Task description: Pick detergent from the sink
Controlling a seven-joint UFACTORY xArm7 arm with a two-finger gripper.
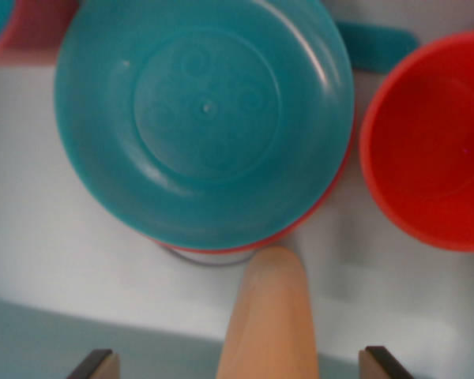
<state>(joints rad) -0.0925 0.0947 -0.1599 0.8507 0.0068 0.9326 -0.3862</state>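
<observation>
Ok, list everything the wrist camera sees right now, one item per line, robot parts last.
Teal bowl: one, teal, top centre, stacked on a red piece whose rim shows beneath.
Red rim: one, red, under the teal bowl's lower right edge; what kind of dish cannot be told.
Red cup: one, red, at the wrist view's right, open side up.
Teal flat piece: one, teal, top right, behind bowl and cup; what it is unclear.
Teal and red item: one, top left corner, mostly cut off.
Detergent bottle: one, pale orange, bottom centre, between the fingertips.
Sink floor: one, white.
Gripper: one, dark fingertips at the bottom edge, either side of the bottle.
</observation>
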